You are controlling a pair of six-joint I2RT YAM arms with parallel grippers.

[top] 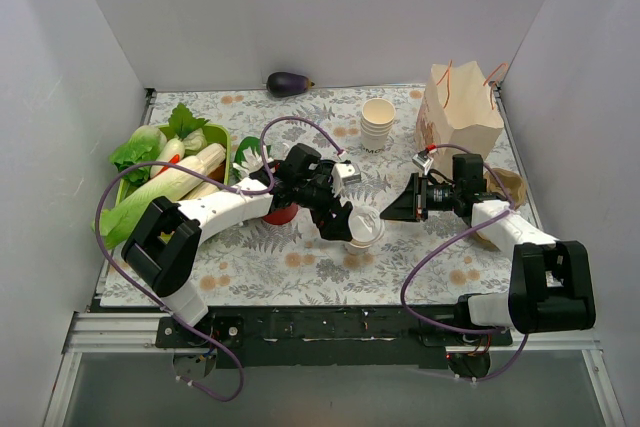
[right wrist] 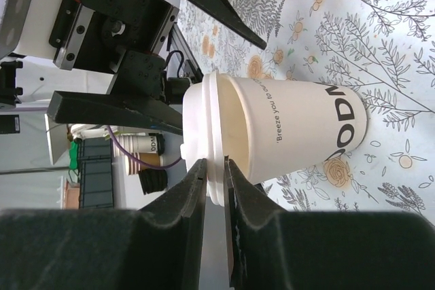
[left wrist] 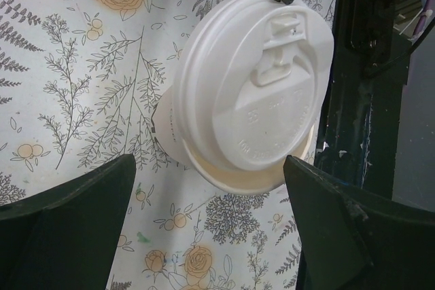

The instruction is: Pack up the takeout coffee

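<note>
Floral table (top: 300,267), white walls. Takeout coffee (top: 362,227) stood mid-table, lid (left wrist: 251,86) crooked. My left hand (top: 342,219) hung spread wide over it, gripping nothing. Right hand (right wrist: 215,168) nearly closed at lid rim; pinch unclear. Best: seat lid square before lifting. Counted: one lidded coffee, one cup stack (top: 378,122), one paper bag (top: 460,112).

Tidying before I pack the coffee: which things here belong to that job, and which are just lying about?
Job: takeout coffee; paper bag, probably.
Lying about: stack of lidless cups; eggplant; vegetables.
</note>
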